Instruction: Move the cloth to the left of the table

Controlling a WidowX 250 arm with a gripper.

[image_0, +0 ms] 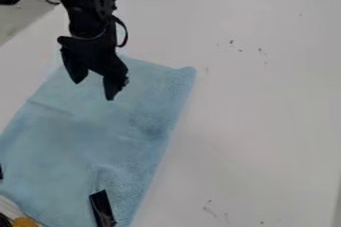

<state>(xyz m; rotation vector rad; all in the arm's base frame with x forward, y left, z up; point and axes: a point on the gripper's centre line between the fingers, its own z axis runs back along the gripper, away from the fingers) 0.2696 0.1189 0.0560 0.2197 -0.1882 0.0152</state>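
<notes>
The light blue cloth [113, 131] lies spread out over the left part of the white table, from below the arm down to the bottom edge of the view. Its upper right corner is slightly raised. Over the cloth's upper part hangs the black gripper [94, 89], its two fingers apart and nothing between them. The gripper hides a piece of the cloth's upper edge.
The white table [266, 121] stretches out to the right of the cloth, with small dark marks on it. A black object [101, 209] is on the cloth's lower part. At the bottom left corner is a yellow-orange item [25, 221].
</notes>
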